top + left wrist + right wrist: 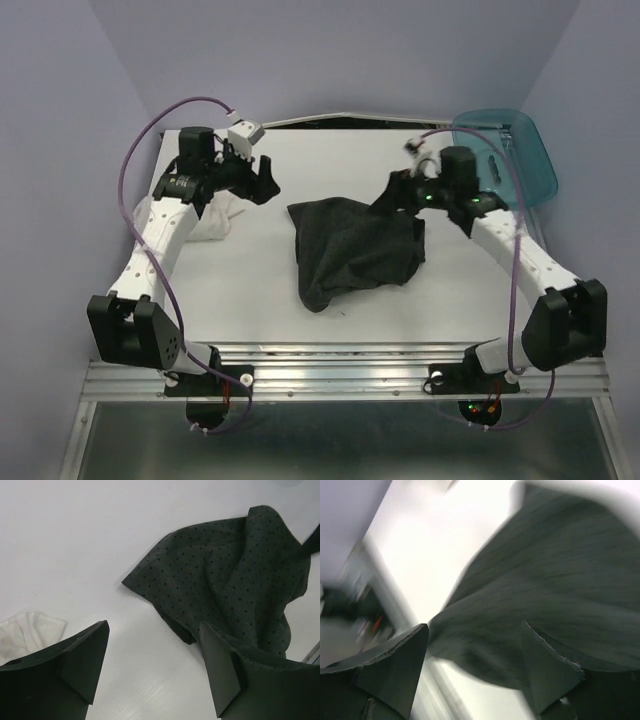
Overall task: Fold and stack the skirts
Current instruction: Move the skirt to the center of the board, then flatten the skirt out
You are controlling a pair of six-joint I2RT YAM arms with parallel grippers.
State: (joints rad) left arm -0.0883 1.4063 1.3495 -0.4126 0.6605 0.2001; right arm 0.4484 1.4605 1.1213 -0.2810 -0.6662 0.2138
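charcoal skirt (350, 250) mid-tabletop, white skirt (218, 220) at left; both pincers wide

Surface: the tabletop (250, 290) is plain matte white and lit evenly. A ribbed metal rail (350, 375) runs along its near edge, where the two arm bases are bolted. Pale lavender walls (330, 50) close in the left, back and right sides.

Cloth: the charcoal skirt lies in a loose, crumpled heap near the middle, slightly right of centre, with folds and a turned-over edge. The left wrist view shows tiny dots over its weave (225, 575). Its upper right corner runs up to the right arm's end. The white skirt is bunched at the left side, partly hidden under the left arm. A corner of it shows in the left wrist view (25, 635). The two skirts are well apart.

Pincers: the left pincer (262, 182) hangs above bare tabletop between the two skirts, with its jaws wide and nothing in them (155, 665). The right pincer (398, 192) is at the charcoal skirt's upper right edge. Its wrist view is blurred, but the jaws stand wide (475, 665) with dark cloth filling the space beyond them. I cannot tell whether the fingers touch the cloth.

Other: a teal bin (510, 150) sits tilted at the far right corner, behind the right arm.
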